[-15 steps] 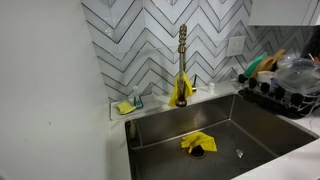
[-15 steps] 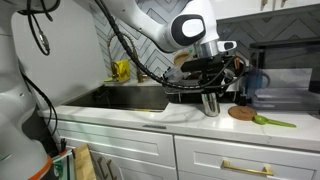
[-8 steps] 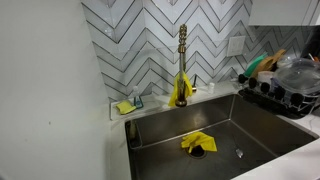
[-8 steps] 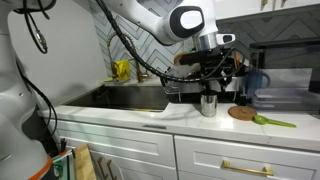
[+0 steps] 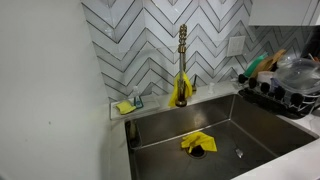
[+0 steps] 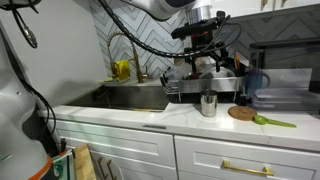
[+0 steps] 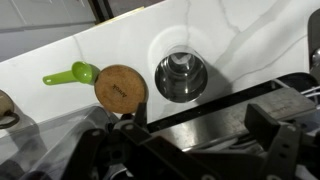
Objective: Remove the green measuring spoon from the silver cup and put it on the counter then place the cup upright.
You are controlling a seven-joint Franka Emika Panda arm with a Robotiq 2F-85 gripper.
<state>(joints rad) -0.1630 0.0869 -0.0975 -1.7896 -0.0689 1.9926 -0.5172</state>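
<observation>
Sink basin (image 6: pixel 128 97): on the left, sunk into the counter (image 6: pixel 150 113). A yellow cloth (image 5: pixel 197 143) lies near its drain. It is well apart from the work and no obstacle.
Faucet (image 5: pixel 182 55): gold, at the far wall behind the basin, with something yellow draped at its foot. It is out of the arm's way.
Silver cup (image 6: pixel 208 104): stands upright on the counter just right of the basin. The wrist view looks straight down into its open mouth, and no spoon shows inside.
Dish rack (image 6: pixel 222 80): loaded and close behind the cup on the far side. It is the nearest thing a swinging wrist could catch.
Gripper (image 6: pixel 203 48): hangs above the cup and clear of it. Its fingers stand apart with nothing between them.
Step in hand: both parts of the task look done, so what remains is probably to draw away cleanly. Rising straight up with the fingers kept wide would spare the rim. Any sideways move is best left until the arm is well above the cup, because a light, empty cup would tip at a nudge.
Wooden coaster (image 6: pixel 242 113): round and flat, just right of the cup and not touching it.
Green measuring spoon (image 6: pixel 272 121): lies flat on the counter right of the coaster, near the front edge, its bowl up against the coaster.
Clear container (image 6: pixel 258 85): stands behind the coaster, beside the rack.
</observation>
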